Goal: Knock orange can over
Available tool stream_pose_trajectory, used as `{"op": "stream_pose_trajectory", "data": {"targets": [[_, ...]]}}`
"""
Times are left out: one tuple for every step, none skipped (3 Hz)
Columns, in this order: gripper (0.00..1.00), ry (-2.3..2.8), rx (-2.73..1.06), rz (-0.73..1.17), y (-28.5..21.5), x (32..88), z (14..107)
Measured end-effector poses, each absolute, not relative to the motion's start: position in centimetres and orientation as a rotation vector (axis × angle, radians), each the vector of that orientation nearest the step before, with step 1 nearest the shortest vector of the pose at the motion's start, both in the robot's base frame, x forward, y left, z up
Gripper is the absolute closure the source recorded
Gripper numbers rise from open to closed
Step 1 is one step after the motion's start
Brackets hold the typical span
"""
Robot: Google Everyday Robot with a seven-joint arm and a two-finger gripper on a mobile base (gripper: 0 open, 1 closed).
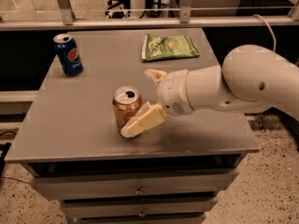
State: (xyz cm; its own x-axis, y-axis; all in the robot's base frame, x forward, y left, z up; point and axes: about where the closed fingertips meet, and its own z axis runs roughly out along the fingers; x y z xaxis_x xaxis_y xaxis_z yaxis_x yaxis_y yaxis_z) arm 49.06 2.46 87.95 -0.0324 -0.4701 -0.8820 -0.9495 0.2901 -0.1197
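The orange can [124, 110] stands upright near the front middle of the grey table [79, 125], its silver top with the pull-tab opening facing up. My gripper [140, 101] comes in from the right on a white arm [243, 80] and is open, its cream fingers spread wide. The lower finger [142, 121] lies against the can's lower right side. The upper finger [155, 74] points left, just behind and to the right of the can.
A blue Pepsi can [68, 54] stands upright at the table's back left. A green snack bag [169, 46] lies flat at the back middle. A metal railing [140, 22] runs behind the table. Drawers [138, 188] sit below the front edge.
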Motion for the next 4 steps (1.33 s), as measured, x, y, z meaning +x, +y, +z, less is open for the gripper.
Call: {"op": "stream_pose_trajectory", "data": {"targets": [[0.0,1.628,-1.282,0.661,3.1,50.7,88.3],[0.0,1.62,-1.249,0.622,2.9,53.3,90.3],[0.0,1.632,-1.181,0.58,2.0,56.5,92.8],[0.0,1.657,-1.116,0.553,0.8,58.7,94.2]]}}
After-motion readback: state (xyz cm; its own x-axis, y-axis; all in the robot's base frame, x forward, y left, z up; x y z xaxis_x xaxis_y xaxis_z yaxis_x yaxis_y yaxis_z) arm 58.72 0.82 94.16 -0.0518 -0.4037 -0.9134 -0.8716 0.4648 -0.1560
